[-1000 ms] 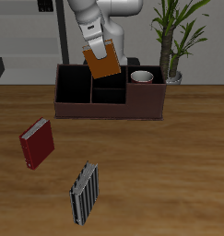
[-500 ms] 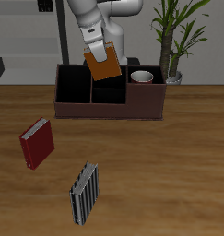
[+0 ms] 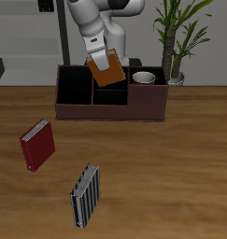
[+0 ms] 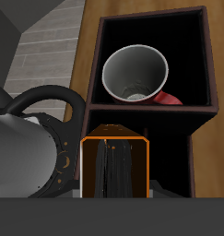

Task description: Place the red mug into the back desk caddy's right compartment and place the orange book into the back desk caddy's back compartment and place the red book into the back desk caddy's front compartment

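Note:
My gripper (image 3: 99,54) is shut on the upper end of the orange book (image 3: 109,70), which hangs tilted with its lower end at the rim of the back desk caddy (image 3: 96,110), over the back compartment (image 3: 121,86). In the wrist view the orange book (image 4: 113,166) shows edge-on. The front compartment (image 3: 110,97) is empty. The red mug (image 3: 143,78) stands upright in the caddy's square end section beside the plant, the right compartment (image 4: 201,55); its white inside faces the wrist camera (image 4: 134,72). The red book (image 3: 37,145) lies on the table, well in front of the caddy.
A grey-and-black striped book (image 3: 85,196) lies near the table's front edge. A potted plant (image 3: 173,37) stands behind the caddy's mug end. The caddy's other end section (image 3: 74,89) holds nothing.
The gripper has come down a little with the orange book, whose lower end now sits closer to the caddy's middle sections. Nothing else has moved.

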Tool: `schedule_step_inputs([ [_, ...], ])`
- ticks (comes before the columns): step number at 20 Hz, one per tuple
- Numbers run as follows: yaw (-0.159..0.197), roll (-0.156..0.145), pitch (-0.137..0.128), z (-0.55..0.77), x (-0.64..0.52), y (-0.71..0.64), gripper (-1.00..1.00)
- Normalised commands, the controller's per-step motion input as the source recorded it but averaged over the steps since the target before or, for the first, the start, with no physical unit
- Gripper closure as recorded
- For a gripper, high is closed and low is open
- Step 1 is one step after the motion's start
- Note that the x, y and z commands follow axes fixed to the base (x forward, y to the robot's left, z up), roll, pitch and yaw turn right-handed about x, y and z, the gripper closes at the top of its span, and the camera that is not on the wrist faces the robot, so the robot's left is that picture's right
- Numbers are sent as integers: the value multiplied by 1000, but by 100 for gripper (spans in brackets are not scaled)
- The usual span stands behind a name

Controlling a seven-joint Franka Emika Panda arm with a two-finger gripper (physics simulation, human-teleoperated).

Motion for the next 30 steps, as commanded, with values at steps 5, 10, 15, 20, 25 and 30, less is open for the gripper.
schedule_step_inputs([
  [5, -6, 1, 14, -54, -17, 24, 100],
  [10, -29, -16, 45, -147, 33, -2, 100],
  [15, -28, -24, 50, -131, 12, -65, 100],
  [20, 3, -8, 44, -182, 7, -18, 100],
  [25, 6, -15, 8, -70, 4, -14, 100],
  [30, -13, -7, 3, -7, 4, 19, -100],
])
